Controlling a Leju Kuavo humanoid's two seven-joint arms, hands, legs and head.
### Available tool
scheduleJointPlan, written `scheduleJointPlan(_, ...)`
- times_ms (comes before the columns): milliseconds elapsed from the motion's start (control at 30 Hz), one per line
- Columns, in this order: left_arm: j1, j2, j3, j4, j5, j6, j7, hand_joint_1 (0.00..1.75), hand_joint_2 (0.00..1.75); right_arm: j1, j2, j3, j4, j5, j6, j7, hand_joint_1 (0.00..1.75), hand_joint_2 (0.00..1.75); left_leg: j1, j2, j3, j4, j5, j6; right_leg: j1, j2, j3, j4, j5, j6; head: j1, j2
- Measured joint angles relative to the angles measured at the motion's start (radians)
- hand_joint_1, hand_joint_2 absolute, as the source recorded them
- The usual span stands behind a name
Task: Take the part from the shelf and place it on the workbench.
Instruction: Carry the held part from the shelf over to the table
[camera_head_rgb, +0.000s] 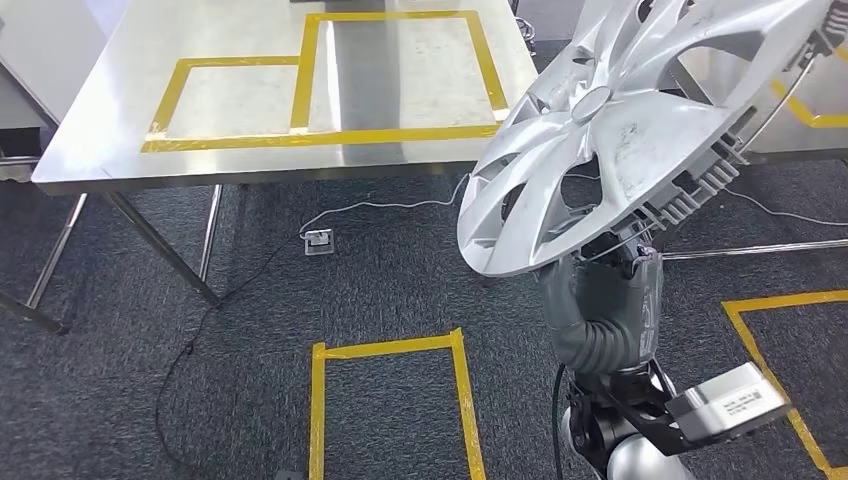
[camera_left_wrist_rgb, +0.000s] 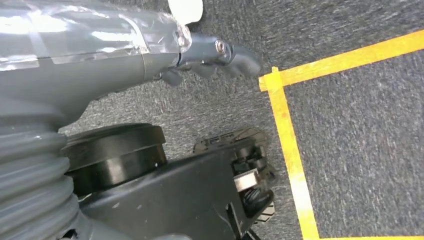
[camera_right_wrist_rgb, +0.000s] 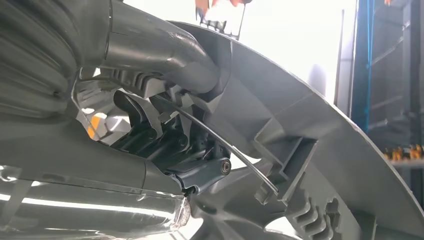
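Note:
A large silver wheel cover (camera_head_rgb: 610, 130) with curved spokes is held up at the right of the head view, tilted, its face toward the camera. My right hand (camera_head_rgb: 600, 290) grips its lower rim from below. In the right wrist view the dark fingers (camera_right_wrist_rgb: 165, 140) hook through the cover's ribbed back (camera_right_wrist_rgb: 310, 165), with a thin wire ring across them. The steel workbench (camera_head_rgb: 250, 170) with yellow tape rectangles stands ahead at the left, apart from the cover. My left hand (camera_left_wrist_rgb: 210, 60) hangs over the carpet, fingers curled loosely, holding nothing.
Grey carpet carries a yellow tape box (camera_head_rgb: 390, 400) in front of me and another (camera_head_rgb: 780, 340) at the right. A floor socket (camera_head_rgb: 318, 241) with cables lies under the bench edge. A second steel table (camera_head_rgb: 800, 120) stands behind the cover at the right.

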Motion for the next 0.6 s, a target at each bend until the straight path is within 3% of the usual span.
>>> scheduleJointPlan(33, 0.001, -0.001, 0.000, 0.000, 0.000, 0.000, 0.001, 0.00, 1.75, -0.001, -0.001, 0.000, -0.001, -0.004, 0.002, 0.001, 1.75, 1.75, -0.001, -0.005, 0.000, -0.002, 0.000, 0.011, 0.001, -0.004, -0.001, 0.002, -0.004, 0.004, -0.001, 0.000)
scheduleJointPlan(67, 0.001, -0.002, 0.000, 0.000, 0.000, 0.000, 0.002, 0.00, 1.75, -0.001, -0.003, 0.000, -0.002, -0.010, 0.003, 0.001, 1.75, 1.75, -0.002, -0.012, -0.001, -0.001, -0.001, 0.018, 0.001, -0.007, 0.001, 0.001, -0.008, 0.002, 0.002, 0.000)
scheduleJointPlan(200, 0.002, -0.007, 0.000, 0.000, 0.000, -0.001, 0.005, 0.00, 1.75, -0.001, -0.007, 0.000, -0.003, -0.043, 0.005, 0.001, 1.75, 1.75, -0.004, -0.032, 0.002, -0.003, -0.001, 0.025, 0.000, -0.013, 0.009, -0.003, -0.010, -0.034, 0.011, 0.000)
scheduleJointPlan(333, 0.002, -0.008, 0.000, 0.000, 0.000, -0.002, 0.009, 0.00, 1.75, 0.000, -0.008, 0.000, -0.002, -0.053, 0.002, -0.004, 1.75, 1.75, -0.007, -0.041, 0.002, -0.003, -0.003, 0.030, -0.001, -0.016, 0.013, -0.006, -0.007, -0.040, 0.025, 0.000)
scheduleJointPlan(467, 0.002, -0.008, 0.000, 0.000, 0.000, -0.003, 0.011, 0.00, 1.75, 0.004, -0.008, 0.000, -0.002, -0.059, -0.003, -0.009, 1.75, 1.75, -0.009, -0.042, 0.002, -0.002, -0.005, 0.034, -0.002, -0.017, 0.015, -0.011, -0.004, -0.025, 0.033, 0.000)
scheduleJointPlan(600, 0.002, -0.008, 0.000, 0.000, 0.000, -0.007, 0.013, 0.00, 1.75, 0.010, -0.007, 0.000, -0.002, -0.066, -0.010, -0.016, 1.75, 1.75, -0.012, -0.043, 0.002, -0.001, -0.006, 0.036, -0.007, -0.017, 0.018, -0.014, -0.006, 0.013, 0.035, 0.000)
